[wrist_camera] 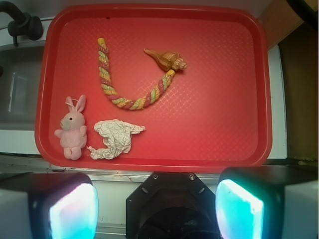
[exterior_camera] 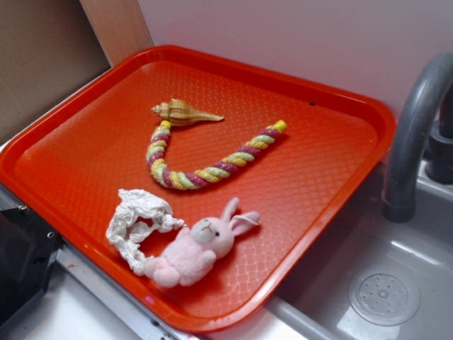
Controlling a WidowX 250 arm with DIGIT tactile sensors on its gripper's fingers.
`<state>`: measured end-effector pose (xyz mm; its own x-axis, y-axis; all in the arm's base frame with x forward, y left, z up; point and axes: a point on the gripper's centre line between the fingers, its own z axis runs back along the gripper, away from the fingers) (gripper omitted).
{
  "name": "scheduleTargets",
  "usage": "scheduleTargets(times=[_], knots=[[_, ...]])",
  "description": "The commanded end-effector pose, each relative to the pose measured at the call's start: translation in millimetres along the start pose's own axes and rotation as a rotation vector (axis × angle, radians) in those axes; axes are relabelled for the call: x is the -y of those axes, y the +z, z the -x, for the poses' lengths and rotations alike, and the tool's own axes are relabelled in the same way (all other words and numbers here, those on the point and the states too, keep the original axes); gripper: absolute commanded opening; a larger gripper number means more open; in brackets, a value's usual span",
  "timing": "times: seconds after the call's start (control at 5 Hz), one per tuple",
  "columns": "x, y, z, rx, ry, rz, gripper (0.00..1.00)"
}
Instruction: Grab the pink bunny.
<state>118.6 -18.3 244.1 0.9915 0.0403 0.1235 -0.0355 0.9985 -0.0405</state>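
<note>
Pink bunny lies on its back inside the red tray, close to the tray's long edge that faces the arm and toward the sink-side corner. Crumpled white paper wad sits just beside it, apparently touching at the body. Further into the tray: a striped rope toy bent in a U, with a seashell at one end of it.

Gripper seen only in the wrist view: fingers spread wide, nothing between them, hanging above the tray's near edge and well apart from the bunny.

Handling, as judged: fuzzy plush, light, soft, will squash under the pads, not fragile. Best hold looks like the plump torso, pinched across its width; ears thin and floppy. Approach from the side away from the wad.
</note>
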Motion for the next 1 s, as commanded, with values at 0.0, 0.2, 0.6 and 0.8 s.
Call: scheduleTargets(times=[0.0,0.2,0.6,0.8], knots=[[43.2,-36.2,-15.1,0.049,0.159,-0.020,1.00],[63.2,-52.2,-23.3,0.047,0.147,-0.003,1.00],[113.6,-122.9,-28.5,-0.030,-0.040,0.077,1.00],[136.2,-151.8,-18.2,-0.045,-0.125,0.055,1.00]])
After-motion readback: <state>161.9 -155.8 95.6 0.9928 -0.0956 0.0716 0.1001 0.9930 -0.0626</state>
